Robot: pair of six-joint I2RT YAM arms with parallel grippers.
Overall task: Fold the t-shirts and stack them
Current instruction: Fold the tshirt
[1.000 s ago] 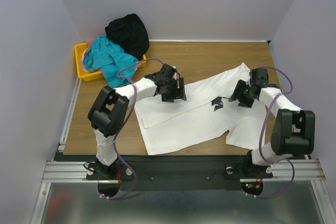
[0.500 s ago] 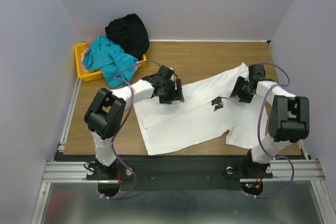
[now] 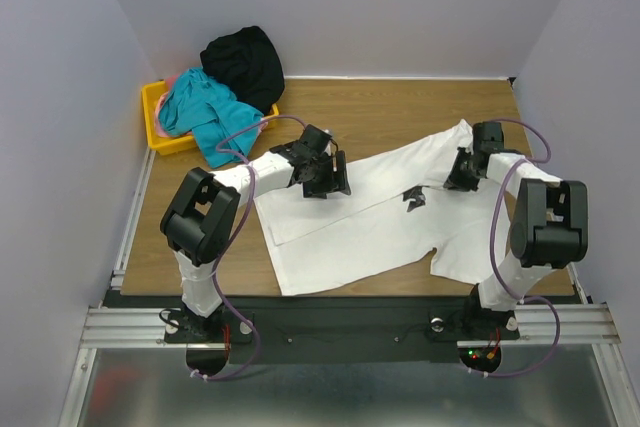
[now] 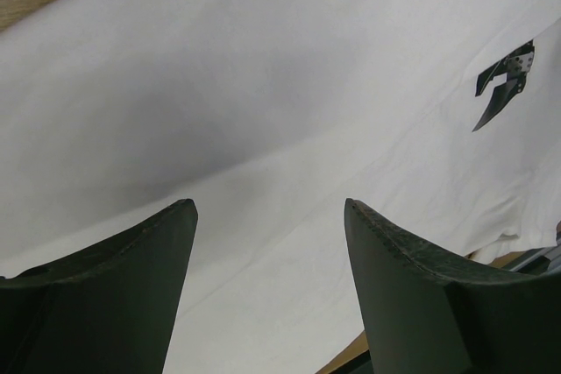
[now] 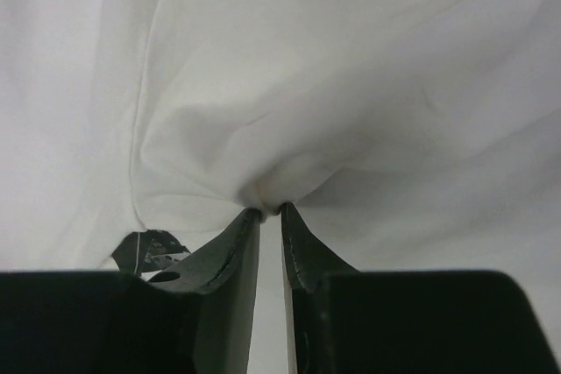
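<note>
A white t-shirt (image 3: 370,222) with a small dark print (image 3: 414,198) lies spread on the wooden table, partly folded along a diagonal. My left gripper (image 3: 330,179) is open over the shirt's upper left part; its fingers (image 4: 412,295) stand wide apart above the white cloth (image 4: 263,85). My right gripper (image 3: 458,173) is at the shirt's upper right part. In the right wrist view it (image 5: 271,211) is shut on a bunched pinch of the white cloth (image 5: 289,85).
A yellow bin (image 3: 160,134) at the back left holds a teal shirt (image 3: 205,112), a black shirt (image 3: 245,62) and some pink cloth. Bare wood table (image 3: 380,107) lies behind the white shirt. Purple walls enclose three sides.
My right gripper has drawn in toward the shirt's upper right edge and closed on a pinch of cloth. My left gripper has shifted slightly left and stayed open.
</note>
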